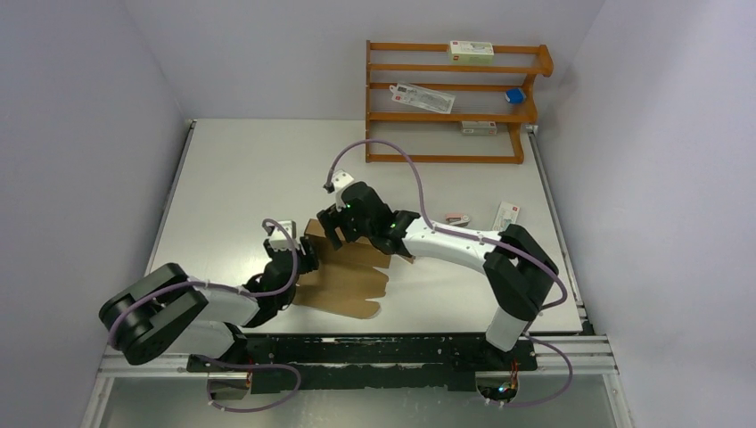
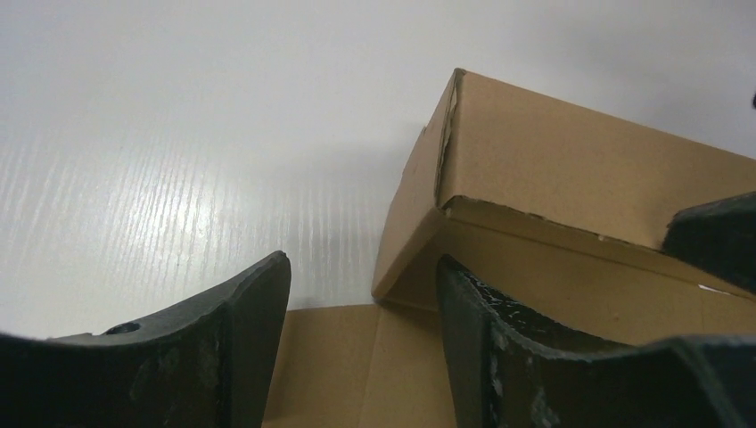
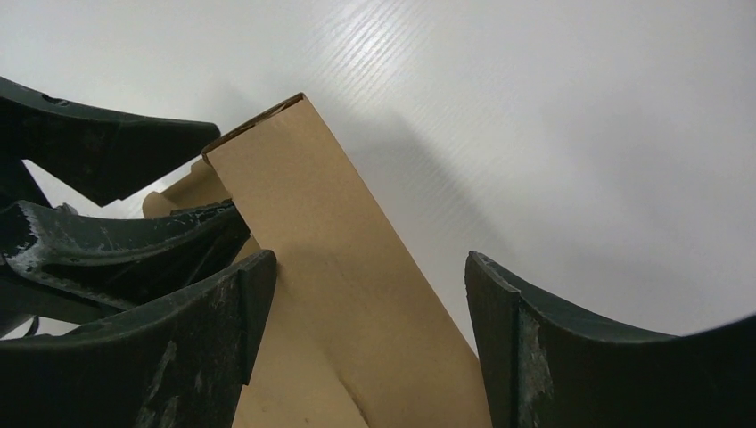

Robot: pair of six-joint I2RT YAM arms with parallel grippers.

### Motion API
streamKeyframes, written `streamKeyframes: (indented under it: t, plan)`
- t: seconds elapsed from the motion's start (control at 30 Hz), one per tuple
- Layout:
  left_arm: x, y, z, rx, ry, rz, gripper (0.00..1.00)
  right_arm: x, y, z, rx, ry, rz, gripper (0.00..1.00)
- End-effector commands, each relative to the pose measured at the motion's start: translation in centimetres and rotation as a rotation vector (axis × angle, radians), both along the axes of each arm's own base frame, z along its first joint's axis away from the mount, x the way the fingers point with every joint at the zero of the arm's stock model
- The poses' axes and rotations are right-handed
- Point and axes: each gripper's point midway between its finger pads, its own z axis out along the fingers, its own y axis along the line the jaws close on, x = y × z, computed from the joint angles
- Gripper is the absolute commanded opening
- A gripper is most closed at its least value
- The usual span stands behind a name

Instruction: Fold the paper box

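Observation:
The paper box [image 1: 349, 278] is a brown cardboard sheet lying flat on the white table, with one wall folded up at its far left end [image 1: 316, 229]. My left gripper [image 1: 309, 259] is open and low over the sheet next to that raised wall. In the left wrist view [image 2: 361, 263] the flat sheet lies between its fingers and the raised wall [image 2: 553, 169] stands just beyond. My right gripper [image 1: 332, 230] is open over the raised end. In the right wrist view [image 3: 370, 259] its fingers stand on either side of the upright flap [image 3: 330, 241] without closing on it.
A wooden shelf rack [image 1: 455, 98] stands at the back right with small white cartons and a blue item on it. A white carton [image 1: 508, 214] and a small item [image 1: 456, 217] lie on the table to the right of the arms.

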Motion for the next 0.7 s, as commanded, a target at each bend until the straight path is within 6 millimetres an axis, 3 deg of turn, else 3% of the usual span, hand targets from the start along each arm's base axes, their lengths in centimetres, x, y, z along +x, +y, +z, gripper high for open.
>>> streamKeyframes:
  t: [0.0,0.27,0.67]
  plan:
    - [1.9,-0.7,2.6,-0.062,-0.102,0.041,0.65,0.0,1.2,0.4,0.029,0.028,0.056,0.81]
    - [2.7,-1.1,1.7,-0.047,-0.109,0.052,0.55,-0.4,1.8,-0.8,0.021,0.078,0.097,0.80]
    - [3.4,-0.9,0.6,-0.054,-0.127,0.102,0.24,-1.0,1.6,-1.4,0.015,0.119,0.117,0.79]
